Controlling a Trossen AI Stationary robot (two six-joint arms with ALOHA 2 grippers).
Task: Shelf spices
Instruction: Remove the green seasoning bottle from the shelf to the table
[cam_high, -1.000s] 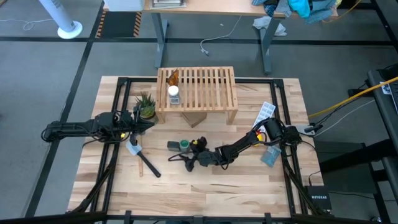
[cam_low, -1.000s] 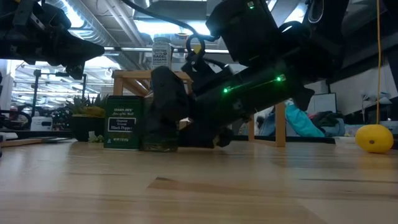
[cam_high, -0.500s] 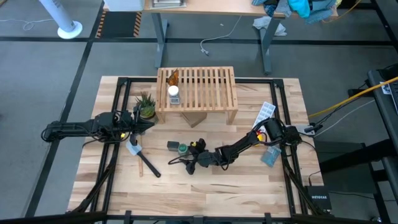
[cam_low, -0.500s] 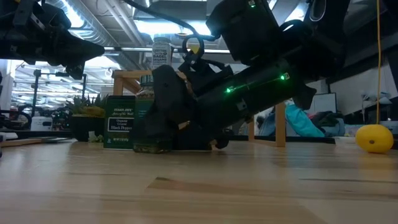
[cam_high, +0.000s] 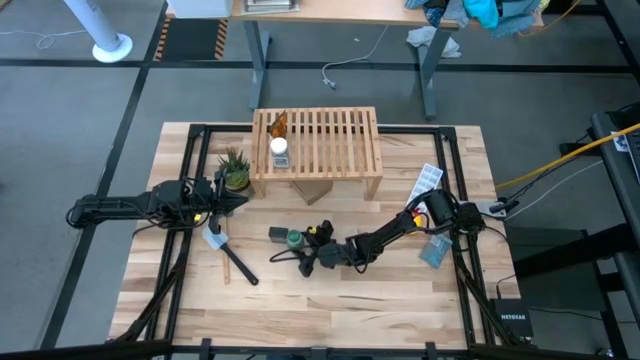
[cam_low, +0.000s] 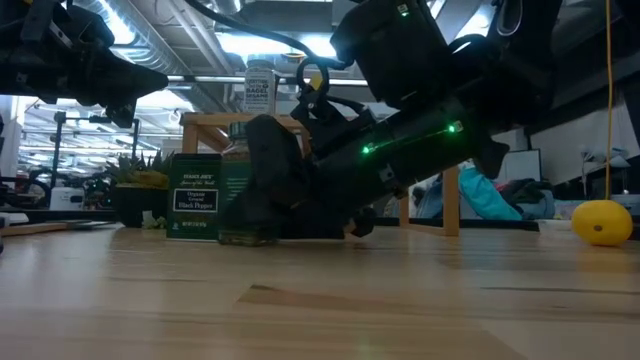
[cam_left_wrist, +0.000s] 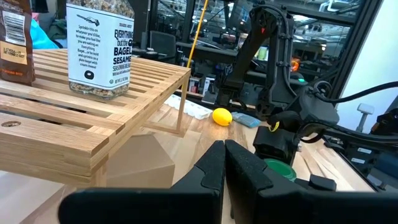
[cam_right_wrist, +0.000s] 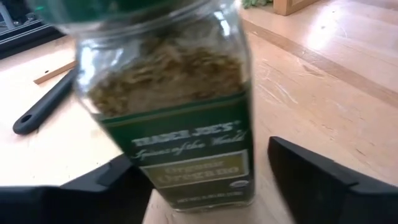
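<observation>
The light-wood shelf stands at the table's far middle. The amber-orange bottle and the white-capped jar stand on its slats. The dark squarish tin and the green-lidded jar stand side by side on the table in front of it. My right gripper is open and low at the jar. In the right wrist view its fingers flank the jar's glass body. My left gripper is shut and hovers near the potted plant, left of the shelf. My right gripper reaches level from the table's right and near side, with one finger on each side of the green-lidded jar's lower body. One finger shows a gap to the glass. The other lies close against it, and I cannot tell whether it touches. The jar's base is on the table.
A dark-handled tool lies on the table near the left arm. A yellow round thing sits toward the right. A white gridded piece and a blue packet lie by the right arm's base. Bare wood shows along the near edge.
My right gripper has closed a little around the green-lidded jar. The jar has slid a little leftward and nearer beside the tin.
</observation>
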